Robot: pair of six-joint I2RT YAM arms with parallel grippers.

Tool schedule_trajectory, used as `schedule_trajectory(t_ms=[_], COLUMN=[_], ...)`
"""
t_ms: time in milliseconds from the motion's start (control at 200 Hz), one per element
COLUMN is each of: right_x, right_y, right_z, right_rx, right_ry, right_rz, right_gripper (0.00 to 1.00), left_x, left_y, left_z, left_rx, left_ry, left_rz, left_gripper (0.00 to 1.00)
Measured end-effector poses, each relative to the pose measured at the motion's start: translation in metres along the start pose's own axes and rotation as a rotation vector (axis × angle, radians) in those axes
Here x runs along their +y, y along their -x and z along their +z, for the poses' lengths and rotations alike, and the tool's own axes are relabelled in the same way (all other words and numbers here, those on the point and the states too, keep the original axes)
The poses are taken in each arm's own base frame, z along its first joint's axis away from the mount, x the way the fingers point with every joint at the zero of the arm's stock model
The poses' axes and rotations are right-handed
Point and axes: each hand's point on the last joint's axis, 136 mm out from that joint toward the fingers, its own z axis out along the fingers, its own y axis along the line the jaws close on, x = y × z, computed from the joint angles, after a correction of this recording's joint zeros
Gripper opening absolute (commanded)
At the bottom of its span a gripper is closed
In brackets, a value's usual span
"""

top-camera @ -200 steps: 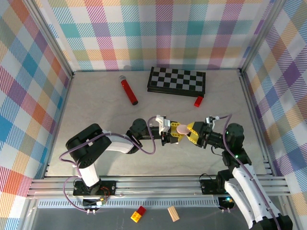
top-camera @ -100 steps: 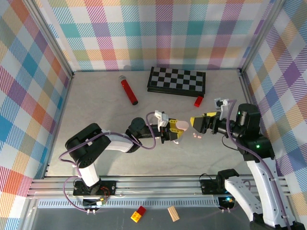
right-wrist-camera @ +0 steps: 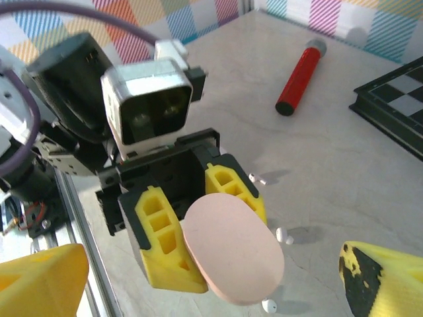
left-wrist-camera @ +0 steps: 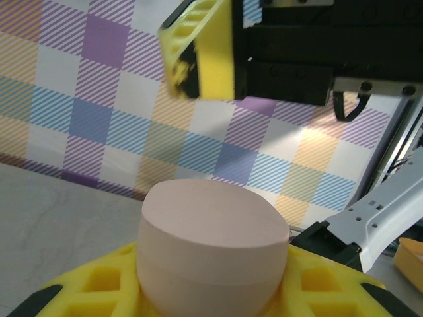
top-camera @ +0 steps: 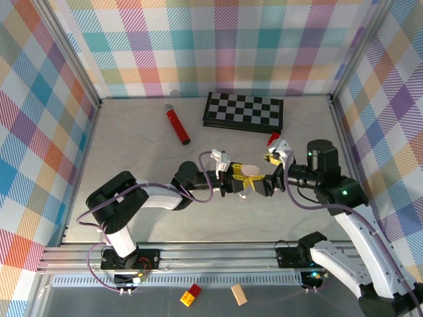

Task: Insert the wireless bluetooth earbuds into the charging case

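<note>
A pinkish oval charging case (right-wrist-camera: pixel 232 247) with its lid down is clamped between the yellow fingers (right-wrist-camera: pixel 162 244) of my left gripper (top-camera: pixel 242 181), which holds it well above the table. In the left wrist view the case (left-wrist-camera: pixel 211 244) sits in my left gripper (left-wrist-camera: pixel 211 294). My right gripper (top-camera: pixel 268 173) hovers open close to the case's right end, and one of its yellow fingers (left-wrist-camera: pixel 201 49) shows above the case. Its jaws stand wide with nothing between them. Three white earbuds lie on the table by the case: one (right-wrist-camera: pixel 258 179), another (right-wrist-camera: pixel 283 235), a third (right-wrist-camera: pixel 269 306).
A folded chessboard (top-camera: pixel 243 111) lies at the back, a red cylinder (top-camera: pixel 177 125) to its left, a small red block (top-camera: pixel 273 139) to its right. Off the table's front edge lie a red-and-yellow brick (top-camera: pixel 192 295) and a wooden block (top-camera: pixel 238 294).
My right gripper let go of the case, opened wide, pulled back to the right, then came in toward the case again. The left gripper kept hold of the case.
</note>
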Motion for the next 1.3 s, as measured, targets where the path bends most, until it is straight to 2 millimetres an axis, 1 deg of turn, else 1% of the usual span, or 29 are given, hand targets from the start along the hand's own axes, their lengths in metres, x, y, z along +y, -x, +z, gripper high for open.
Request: schedule_trajectory(t_ms=[110, 225, 510, 840, 940, 1035, 1160, 1300], right_x=[-0.011, -0.021, -0.036, -0.043, -0.047, -0.053, -0.063, -0.069], right_y=[-0.01, -0.016, -0.018, -0.018, -0.016, -0.006, 0.004, 0.008], right_z=[0.013, 0.017, 0.023, 0.024, 0.023, 0.02, 0.016, 0.014], right_rx=[0.042, 0.063, 0.079, 0.075, 0.069, 0.031, -0.009, -0.027], right_ry=[-0.03, -0.072, -0.131, -0.178, -0.203, -0.243, -0.303, -0.343], right_rz=[-0.005, -0.002, -0.009, -0.038, -0.03, -0.031, -0.024, -0.007], right_gripper=[0.97, 0.97, 0.97, 0.97, 0.96, 0.96, 0.96, 0.96], left_x=[-0.001, -0.001, 0.003, 0.009, 0.011, 0.012, 0.01, 0.006], left_y=[0.001, 0.001, -0.001, -0.004, -0.005, -0.007, -0.008, -0.008], left_z=[0.0, 0.0, -0.001, -0.003, -0.004, -0.005, -0.005, -0.005], left_rx=[-0.002, -0.002, 0.009, 0.02, 0.023, 0.029, 0.034, 0.038], left_ry=[-0.001, -0.001, 0.011, 0.029, 0.041, 0.044, 0.032, 0.015], left_rz=[0.001, 0.001, -0.01, -0.026, -0.03, -0.035, -0.034, -0.032], left_gripper=[0.34, 0.35, 0.35, 0.35, 0.35, 0.35, 0.35, 0.35])
